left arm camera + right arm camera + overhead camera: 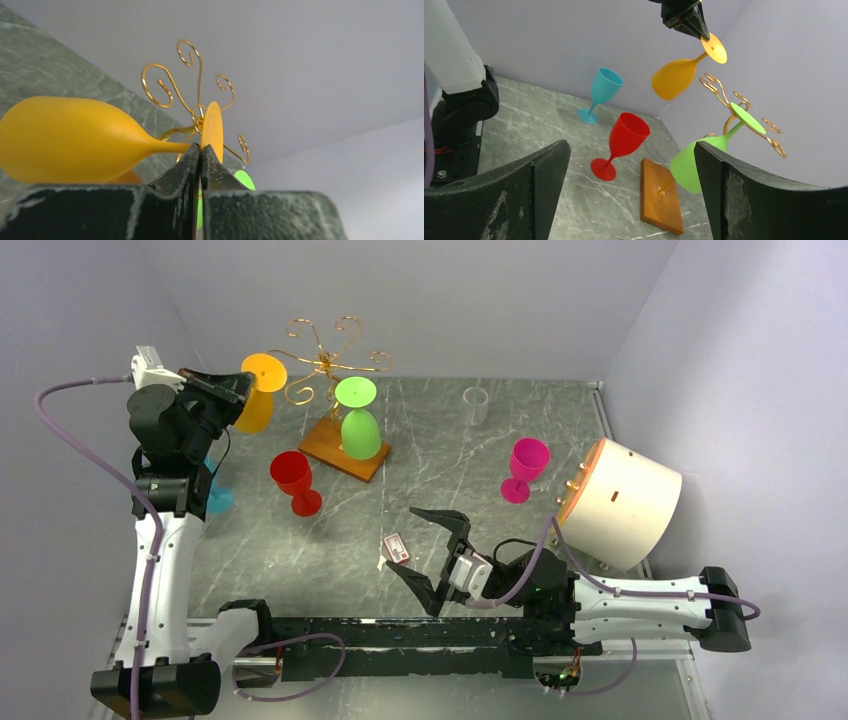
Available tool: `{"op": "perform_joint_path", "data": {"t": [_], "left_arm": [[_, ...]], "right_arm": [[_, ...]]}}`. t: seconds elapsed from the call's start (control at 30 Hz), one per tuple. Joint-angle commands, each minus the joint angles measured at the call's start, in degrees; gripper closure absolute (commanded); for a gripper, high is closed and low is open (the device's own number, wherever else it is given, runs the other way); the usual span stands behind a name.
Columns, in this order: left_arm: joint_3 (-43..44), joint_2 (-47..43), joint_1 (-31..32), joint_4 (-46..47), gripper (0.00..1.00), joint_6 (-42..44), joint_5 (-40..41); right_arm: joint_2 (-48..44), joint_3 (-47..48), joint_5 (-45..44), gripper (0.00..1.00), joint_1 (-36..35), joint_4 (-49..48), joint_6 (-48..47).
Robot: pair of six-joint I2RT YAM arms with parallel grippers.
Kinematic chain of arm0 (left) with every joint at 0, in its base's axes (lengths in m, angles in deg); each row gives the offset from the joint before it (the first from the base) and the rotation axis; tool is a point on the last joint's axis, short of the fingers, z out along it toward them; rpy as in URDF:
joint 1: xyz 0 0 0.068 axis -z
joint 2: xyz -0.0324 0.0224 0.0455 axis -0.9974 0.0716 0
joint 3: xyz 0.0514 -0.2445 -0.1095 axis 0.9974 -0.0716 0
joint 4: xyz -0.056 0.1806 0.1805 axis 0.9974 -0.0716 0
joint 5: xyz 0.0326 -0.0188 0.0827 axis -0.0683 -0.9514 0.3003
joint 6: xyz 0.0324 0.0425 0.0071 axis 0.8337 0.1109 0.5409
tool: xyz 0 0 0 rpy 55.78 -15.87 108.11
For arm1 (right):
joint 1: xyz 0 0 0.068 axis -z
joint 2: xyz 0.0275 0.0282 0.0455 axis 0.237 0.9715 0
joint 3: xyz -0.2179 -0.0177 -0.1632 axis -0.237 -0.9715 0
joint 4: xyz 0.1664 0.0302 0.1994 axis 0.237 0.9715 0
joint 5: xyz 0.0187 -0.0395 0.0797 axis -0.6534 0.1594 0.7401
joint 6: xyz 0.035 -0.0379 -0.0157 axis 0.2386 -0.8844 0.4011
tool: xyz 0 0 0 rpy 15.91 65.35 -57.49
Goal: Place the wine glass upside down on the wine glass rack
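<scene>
L fingers (187,160): pressed narrow on the stem of the orange wine glass (65,140), pinch right under the foot disc. Grip at that spot likely chosen so the foot stays free to slide into a wire slot. L gripper (201,147) shut on it, no gap visible betw. the tips.

Glass attitude: airborne, tilted, bowl lower than foot (not fully inverted yet, closer to slanted per R wrist view). Bowl hangs clear of the table.

Position rel. to target: wine glass rack (323,364) just beside the glass, to its right in top view. Foot at approx. the height of the curled scroll arms, near them, not yet in any slot. Contact betw. foot and wire: cannot tell from wrist view, since the wire runs behind the disc.

Rack status: one green glass (360,430) hanging bowl-down on the near-right side, so that slot is taken. Free scrolls on the left side facing the orange glass, hence the approach from the left.

Judgement: step in hand = final approach and insertion. Needs more tilt to vertical, then a sideways slide of stem into a scroll. Risk: foot catching on the wire, or rack tipping on its base.

R gripper (402,540): fingers spread wide, holding nothing, held high near the arm bases, well apart from the rack.

Elsewhere on the table, upright: red glass (293,478), teal glass (604,90), pink glass (527,465).
</scene>
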Motion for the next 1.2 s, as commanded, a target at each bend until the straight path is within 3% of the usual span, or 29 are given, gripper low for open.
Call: {"op": "perform_joint_path", "data": {"t": [0.0, 0.37, 1.17], "left_arm": [[-1.62, 0.9, -1.07, 6.37, 0.93, -3.48, -9.17], [0.06, 7.5, -1.31, 15.29, 0.93, -8.96, -21.12], [2.92, 16.34, -4.44, 21.86, 0.93, -9.51, -20.08]], "right_arm": [[-1.02, 1.61, -1.9, 0.0, -0.29, -2.61, 5.47], [-2.29, 3.72, -4.32, 0.0, -0.31, -0.87, 8.3], [-4.44, 3.89, -4.87, 0.0, -0.24, 0.5, 9.46]]}}
